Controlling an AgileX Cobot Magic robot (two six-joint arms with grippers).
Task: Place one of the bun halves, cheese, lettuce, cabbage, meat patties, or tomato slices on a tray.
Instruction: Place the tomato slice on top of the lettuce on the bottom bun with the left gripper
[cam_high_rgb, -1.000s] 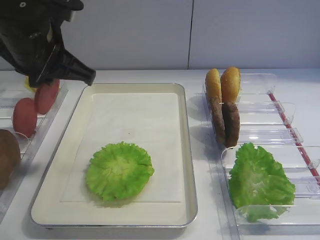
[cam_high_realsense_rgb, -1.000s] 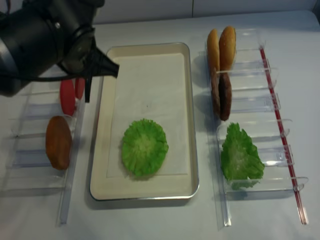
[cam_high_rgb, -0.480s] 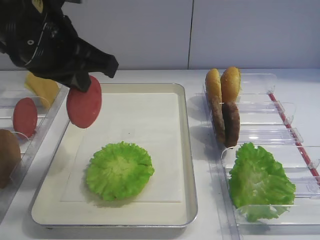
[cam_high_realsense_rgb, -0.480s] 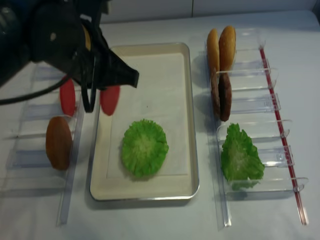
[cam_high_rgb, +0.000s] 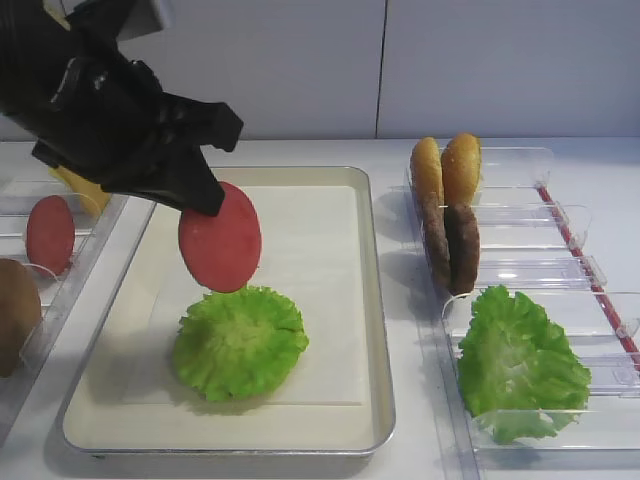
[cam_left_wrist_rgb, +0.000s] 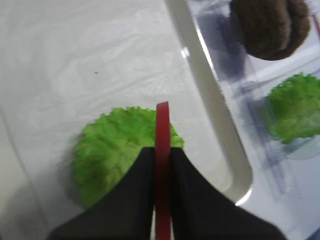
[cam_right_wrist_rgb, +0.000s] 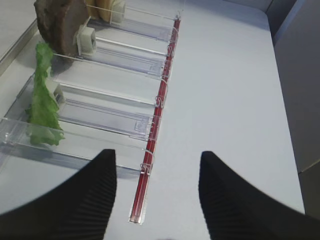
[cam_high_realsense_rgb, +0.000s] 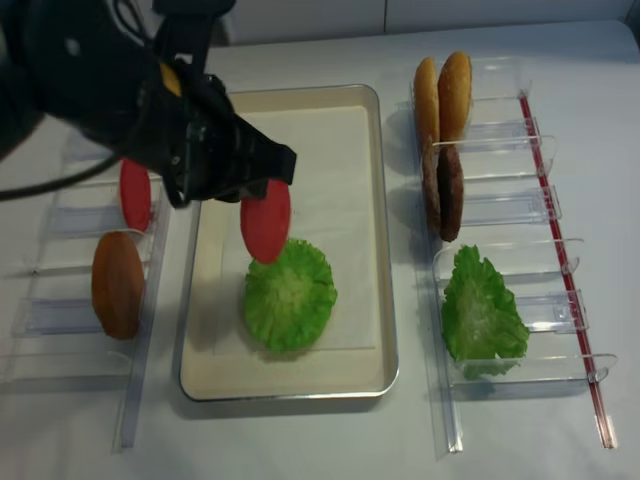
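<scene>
A: What lies nearest?
B: A lettuce leaf (cam_high_rgb: 239, 341) flat on the tray (cam_high_rgb: 372, 330).

A: And above it?
B: The left gripper (cam_left_wrist_rgb: 161, 165), clamped on a tomato slice (cam_high_rgb: 220, 250) held upright over the leaf.

A: The right gripper (cam_right_wrist_rgb: 157, 175)?
B: Partly open over the table (cam_right_wrist_rgb: 225, 95), grasping nothing.

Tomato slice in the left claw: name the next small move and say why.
Probably lower the left claw a little and tip the tomato slice flat over the lettuce leaf before letting go. The slice hangs on edge, pinched between the shut fingers, just above the leaf on the tray. Released as it is, it could land on its rim and roll off.
</scene>
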